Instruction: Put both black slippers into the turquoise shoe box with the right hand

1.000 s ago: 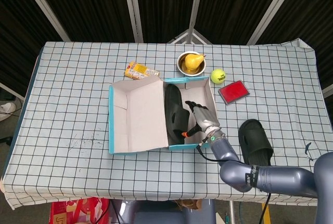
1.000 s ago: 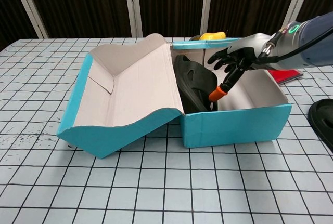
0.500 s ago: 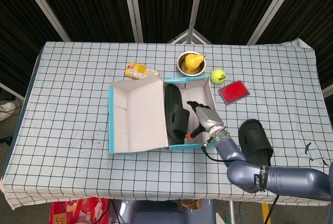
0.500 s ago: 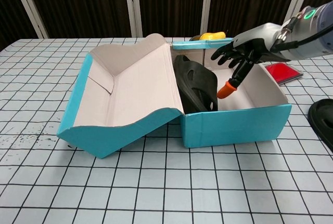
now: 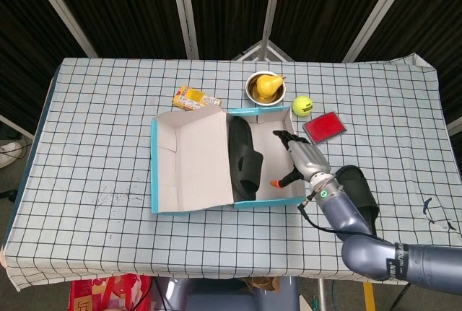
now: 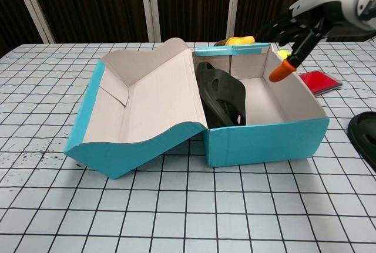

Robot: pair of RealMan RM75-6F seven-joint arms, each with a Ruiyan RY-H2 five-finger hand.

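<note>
The turquoise shoe box [image 5: 155, 170] [image 6: 264, 138] lies open mid-table, its lid folded out to the left. One black slipper [image 5: 243, 159] [image 6: 222, 95] stands on edge inside it, against the left wall. The other black slipper [image 5: 359, 194] [image 6: 364, 132] lies on the table to the right of the box. My right hand [image 5: 303, 163] [image 6: 299, 23] hovers above the box's right wall, empty, with its fingers spread and an orange-tipped thumb pointing down. My left hand is out of both views.
Behind the box are a white bowl holding a pear [image 5: 264, 86], a tennis ball [image 5: 301, 104], a red flat pad [image 5: 323, 127] [image 6: 317, 81] and a yellow snack packet [image 5: 195, 98]. The table has a checked cloth [image 5: 94, 145].
My right hand has lifted out of the box and moved to the right, from beside the boxed slipper to above the box's right wall. Both slippers stayed put.
</note>
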